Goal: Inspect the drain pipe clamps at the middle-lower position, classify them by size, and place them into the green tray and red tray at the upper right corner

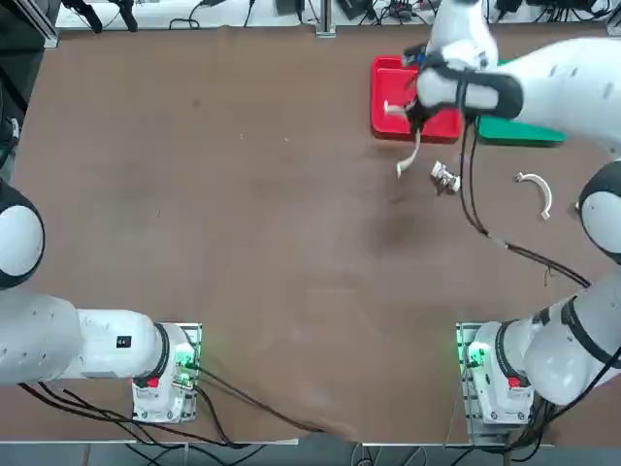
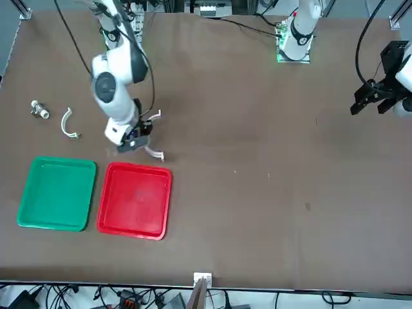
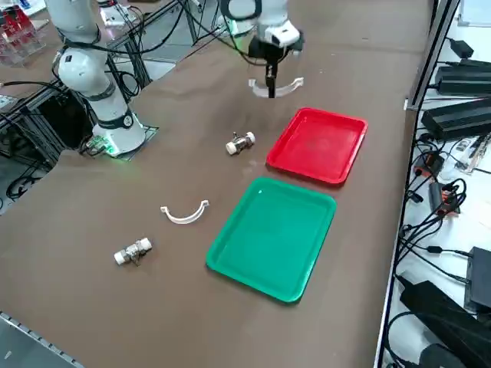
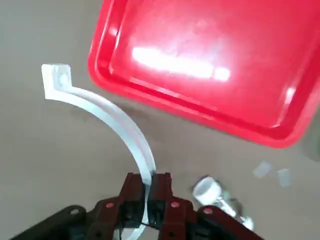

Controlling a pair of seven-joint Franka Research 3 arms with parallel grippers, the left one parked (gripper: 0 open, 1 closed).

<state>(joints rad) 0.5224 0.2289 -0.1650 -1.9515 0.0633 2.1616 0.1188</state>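
Jaws clamped on a drain pipe clamp: the right gripper (image 4: 146,186) has its red-tipped fingers (image 4: 131,187) pinched on the thin white band of the larger clamp (image 4: 107,117), gripped near the middle so the arc sticks out on both sides of the fingertips, end tab at each tip. Clamp is off the tabletop (image 1: 243,243); the right side view shows it hanging under the gripper (image 3: 270,73) with its shadow on the brown surface below. Position: just beside the red tray (image 2: 134,199), on the edge nearest the robot, not over the tray interior; in the top view the gripper (image 1: 415,115) sits at the tray's (image 1: 393,97) near edge with the clamp (image 1: 409,155) trailing down toward the robot. Green tray (image 2: 56,193) sits right beside the red one, on the side toward the robot's right, edges close, nothing in either. Second, smaller clamp (image 3: 185,214) lies flat on the tabletop near the green tray's (image 3: 272,238) edge, well apart from the gripper. Two stubby metal fittings also on the tabletop: one (image 3: 241,143) just beside the red tray (image 3: 318,144) and close to the held clamp (image 3: 278,87), the other (image 3: 133,252) farther out past the smaller clamp.
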